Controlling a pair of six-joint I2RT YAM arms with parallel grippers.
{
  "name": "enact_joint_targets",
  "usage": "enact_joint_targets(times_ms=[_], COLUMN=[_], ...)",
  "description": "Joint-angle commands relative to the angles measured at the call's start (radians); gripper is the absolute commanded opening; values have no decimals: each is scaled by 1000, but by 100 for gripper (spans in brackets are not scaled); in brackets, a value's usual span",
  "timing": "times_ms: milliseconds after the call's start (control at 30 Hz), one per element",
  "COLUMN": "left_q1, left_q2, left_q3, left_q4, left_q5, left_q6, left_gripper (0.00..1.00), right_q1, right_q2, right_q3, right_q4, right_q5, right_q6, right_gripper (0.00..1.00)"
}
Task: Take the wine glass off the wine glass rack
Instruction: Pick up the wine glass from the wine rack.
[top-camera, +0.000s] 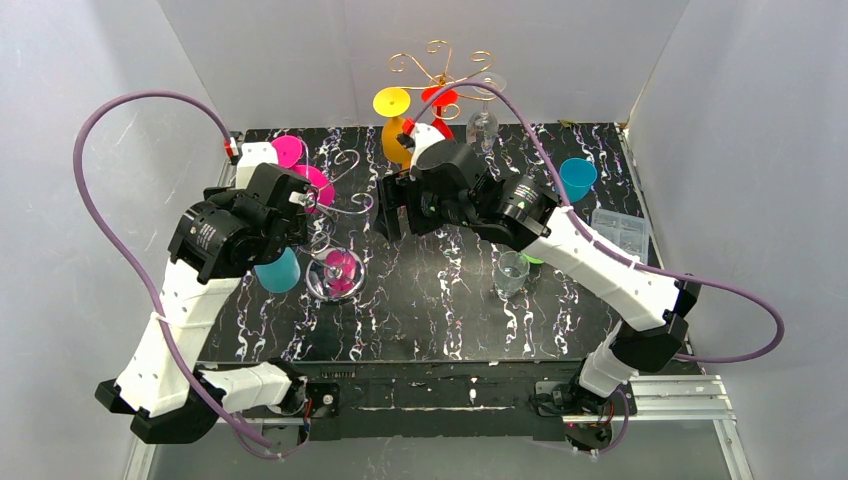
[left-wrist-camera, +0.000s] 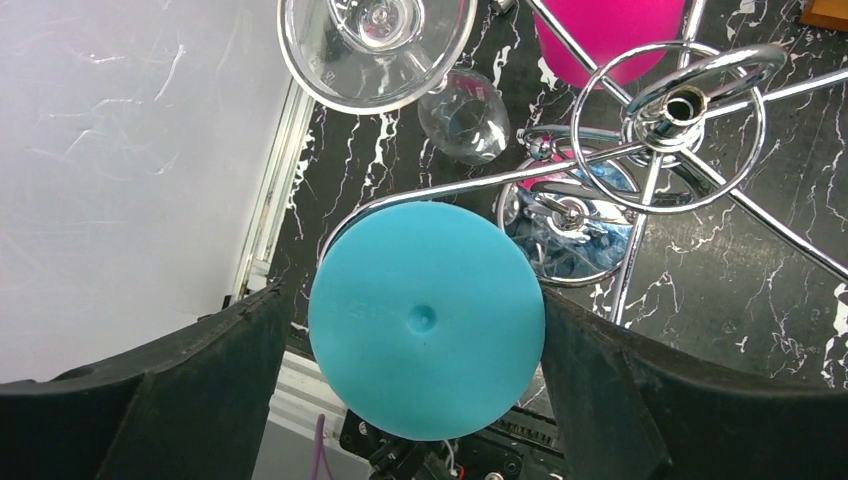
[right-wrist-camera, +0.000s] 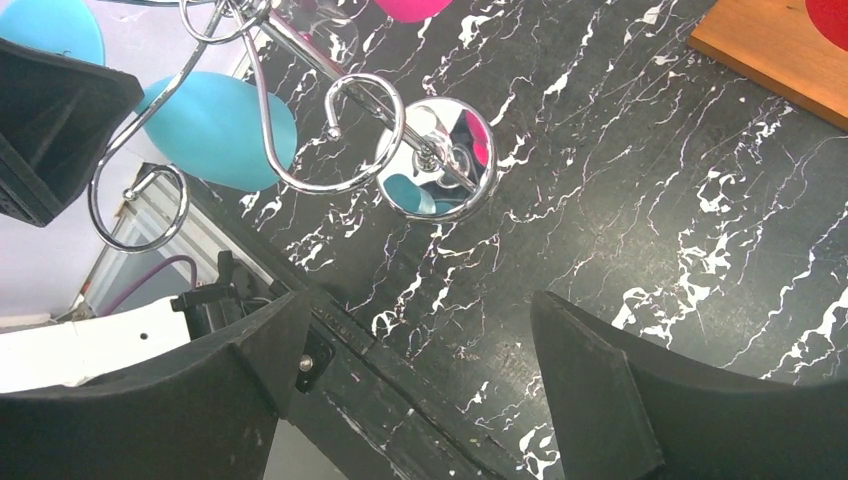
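A chrome wine glass rack (top-camera: 350, 205) stands at the table's left centre; its hub (left-wrist-camera: 690, 105) and round base (right-wrist-camera: 437, 160) show in the wrist views. A teal wine glass (top-camera: 278, 270) hangs upside down on a rack arm. Its flat foot (left-wrist-camera: 425, 320) sits between the fingers of my left gripper (left-wrist-camera: 412, 300), which is open. The right finger (left-wrist-camera: 600, 380) touches the foot's edge and the left one stands slightly off. My right gripper (right-wrist-camera: 415, 320) (top-camera: 395, 215) is open and empty above the table, right of the rack.
A pink glass and a clear glass (left-wrist-camera: 375, 40) also hang on the chrome rack. A gold rack (top-camera: 440, 70) with yellow, red and clear glasses stands at the back. A clear glass (top-camera: 510, 272) and a teal cup (top-camera: 578, 178) stand to the right.
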Motion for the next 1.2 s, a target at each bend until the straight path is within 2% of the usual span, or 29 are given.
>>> enact_joint_targets(times_ms=[0,133,467,800,1167], left_q1=[12,14,14,33,46], left_q2=[-7,-7,2,48,29], left_q3=[-11,8,113,143,155], left_q4=[12,11,-14,-23,-73], left_q5=[6,15,-10,-77,-53], left_q6=[15,24,42,40,8], left_gripper=[84,71,60,58,55], right_q1=[7,7,7,7,7], right_q2=[-52,-61,-67,-66,-63], right_q3=[-2,-8,-12,-12,-16], right_q4=[21,22,18,15,16], right_q5=[29,37,49,50,53], right_q6=[-15,-14,-17,-17,-17], right_gripper=[88,86,85,85,85])
